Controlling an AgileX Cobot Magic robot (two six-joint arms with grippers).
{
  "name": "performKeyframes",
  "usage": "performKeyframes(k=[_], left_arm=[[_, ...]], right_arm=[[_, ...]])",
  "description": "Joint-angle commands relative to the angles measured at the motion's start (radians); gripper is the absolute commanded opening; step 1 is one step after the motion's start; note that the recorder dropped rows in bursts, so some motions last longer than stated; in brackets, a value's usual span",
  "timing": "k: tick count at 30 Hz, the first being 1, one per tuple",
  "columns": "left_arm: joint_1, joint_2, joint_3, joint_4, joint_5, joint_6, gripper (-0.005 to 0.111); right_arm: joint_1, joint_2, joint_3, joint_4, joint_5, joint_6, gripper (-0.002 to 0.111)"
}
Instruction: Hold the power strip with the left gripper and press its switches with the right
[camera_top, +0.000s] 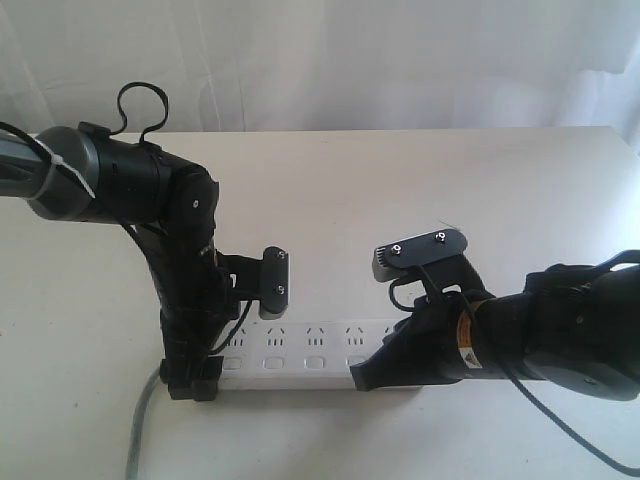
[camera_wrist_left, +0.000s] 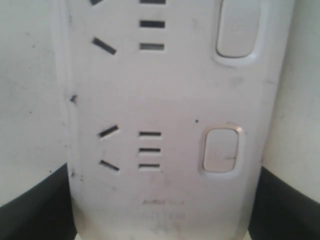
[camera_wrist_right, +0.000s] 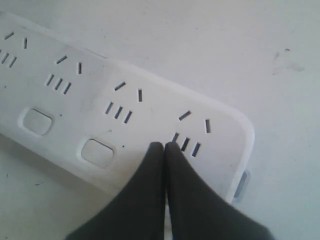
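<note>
The power strip (camera_top: 300, 350) is laid flat on the bench (camera_top: 350, 180), with its length run from 9 to 3 o'clock. Its 9 o'clock end is pinched across the width by the left hand (camera_top: 193, 383). In the left wrist view only two black jaw edges are seen, one against each long side of the strip, and the rest is cut off by the frame.

The 3 o'clock end is covered in the exterior view by the right arm (camera_top: 540, 350), so the last socket group cannot be made out there. In the right wrist view the right hand (camera_wrist_right: 164, 148) is shown with its fingers pressed together and the tips set on the strip just beside the slots of the endmost group. The switch of that group is hidden beneath them, and whether it is being pushed cannot be told. Only some of the switches (camera_top: 272, 363) are exposed.

The grey cord (camera_top: 140, 430) is led off toward 7 o'clock and is cut off at the frame edge.
</note>
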Motion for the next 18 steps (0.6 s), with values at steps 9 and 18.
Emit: performKeyframes(k=[9,18], left_arm=[[0.002,0.045,0.033,0.015,0.071,-0.031,0.0],[0.002,0.045,0.033,0.015,0.071,-0.031,0.0]], right_arm=[[0.002,0.003,0.005,0.001,0.1,0.003,0.0],[0.002,0.003,0.005,0.001,0.157,0.003,0.0]])
